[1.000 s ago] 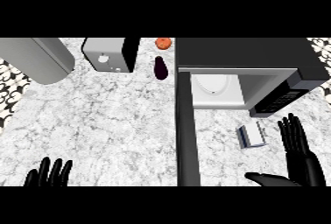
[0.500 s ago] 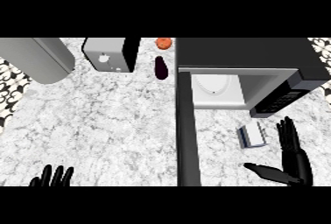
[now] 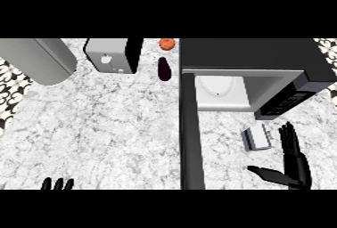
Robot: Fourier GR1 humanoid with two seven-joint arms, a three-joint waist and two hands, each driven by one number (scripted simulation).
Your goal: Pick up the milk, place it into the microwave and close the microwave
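Since the earlier frames the right hand (image 3: 295, 161) has drawn in toward the milk, and the left hand (image 3: 58, 184) has sunk until only its fingertips show at the lower edge, too little to tell whether they are straight or curled. One milk carton (image 3: 256, 138) lies on the marble counter (image 3: 105, 129), in front of the microwave and just left of the right hand's fingers (image 3: 287, 139), close beside them though contact cannot be judged. That hand holds nothing; its fingers are straight and its thumb is spread out to the left. One microwave (image 3: 253, 58) stands at the upper right with its door (image 3: 189, 133) swung wide open, seen edge-on as a dark bar running down the counter; a single white plate (image 3: 217, 86) sits inside the cavity. Farther off, along the back, are one dark eggplant (image 3: 164, 69), one orange fruit (image 3: 167, 43), one toaster (image 3: 113, 54) and one large grey rounded container (image 3: 38, 59).
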